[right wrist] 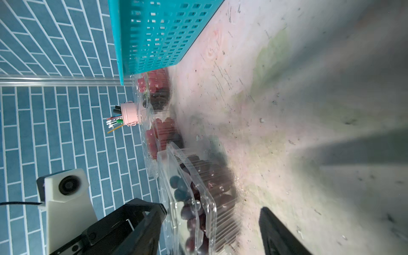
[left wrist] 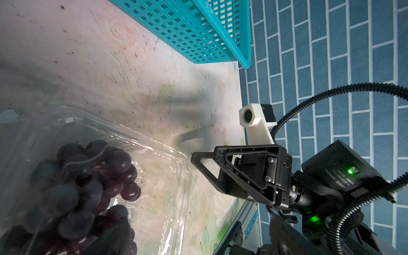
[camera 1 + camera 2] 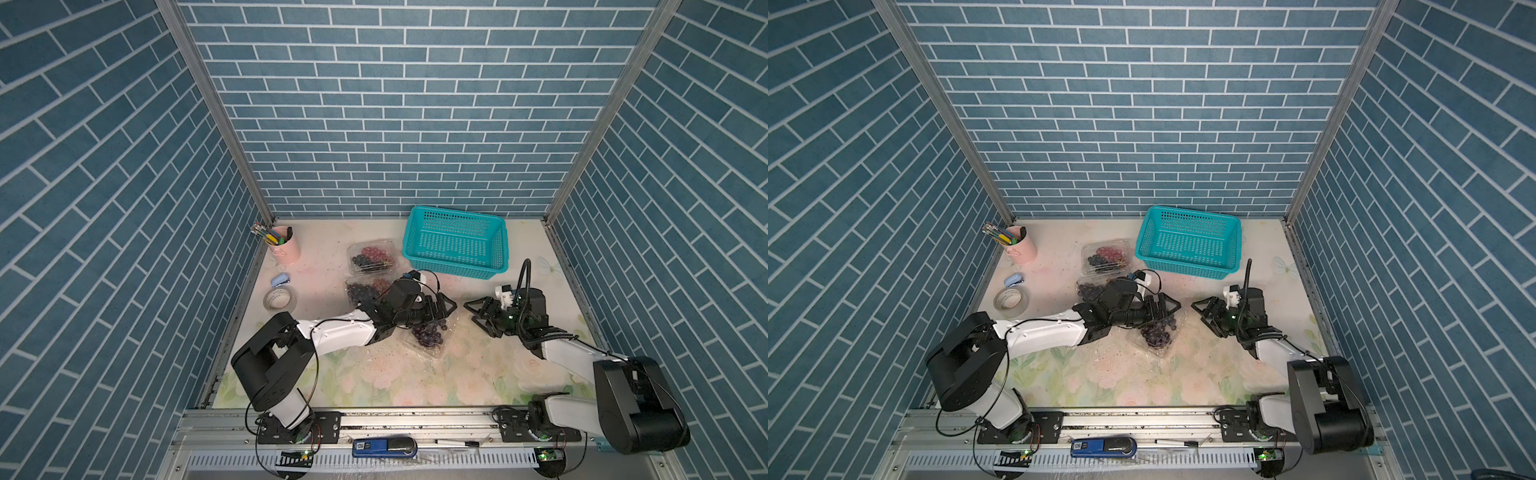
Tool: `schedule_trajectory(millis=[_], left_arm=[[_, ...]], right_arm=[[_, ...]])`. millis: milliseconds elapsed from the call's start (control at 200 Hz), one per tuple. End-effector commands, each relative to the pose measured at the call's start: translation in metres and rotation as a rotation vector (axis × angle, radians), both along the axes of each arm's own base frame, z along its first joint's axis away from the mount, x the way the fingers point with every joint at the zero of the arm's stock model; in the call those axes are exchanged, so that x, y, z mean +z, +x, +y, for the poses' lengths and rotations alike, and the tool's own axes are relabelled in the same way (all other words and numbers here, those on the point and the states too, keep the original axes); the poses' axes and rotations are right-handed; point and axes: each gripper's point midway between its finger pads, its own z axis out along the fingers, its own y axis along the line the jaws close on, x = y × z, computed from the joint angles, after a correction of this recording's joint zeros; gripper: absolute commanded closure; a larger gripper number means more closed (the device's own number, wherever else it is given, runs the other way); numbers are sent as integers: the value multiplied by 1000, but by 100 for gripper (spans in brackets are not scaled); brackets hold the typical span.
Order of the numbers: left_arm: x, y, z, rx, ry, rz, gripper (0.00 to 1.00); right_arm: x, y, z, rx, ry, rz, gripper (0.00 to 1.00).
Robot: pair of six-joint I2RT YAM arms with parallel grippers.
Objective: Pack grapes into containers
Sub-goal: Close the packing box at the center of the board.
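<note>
Three clear containers hold grapes. The far container (image 3: 390, 266) and the middle container (image 3: 353, 286) lie closed at centre-left, the middle one partly hidden by my left arm. The nearest container (image 3: 434, 349) holds dark grapes (image 3: 428, 332) with its clear lid over them; I cannot tell if it is latched. My left gripper (image 3: 451, 309) is open and rolled on its side over this container's far end, one finger (image 2: 119, 238) low by the grapes (image 2: 88, 176). My right gripper (image 3: 469, 311) is open just right of the container (image 1: 209, 198), facing the left gripper and holding nothing.
A teal perforated basket (image 3: 455, 249) stands at the back right. A pink cup of pens (image 3: 284, 245), a small blue object (image 3: 280, 280) and a tape roll (image 3: 279, 300) sit along the left edge. Walls close three sides.
</note>
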Motion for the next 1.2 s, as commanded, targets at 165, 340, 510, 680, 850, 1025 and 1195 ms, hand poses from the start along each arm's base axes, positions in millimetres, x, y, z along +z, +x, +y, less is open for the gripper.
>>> schedule_trajectory(millis=[165,340,510,680,850,1025,1195], left_arm=[[-13,-2,0,9,16,1,0],[-17,-5,2,14,24,9,0],[-21,-5,2,18,28,16,0],[-20,-5,1,16,25,15,0],[-21,-5,2,15,25,15,0],[-21,-6,4,18,28,15,1],[-22,-7,5,20,29,16,0]], right_arm=[[-4,-3,13,68,73,-20,47],[-8,-3,18,86,86,-21,61],[-8,-1,28,117,101,-19,64],[-11,0,32,121,99,-16,68],[-11,0,32,120,99,-13,76],[-12,-1,33,110,107,-7,83],[-18,-4,34,111,104,9,89]])
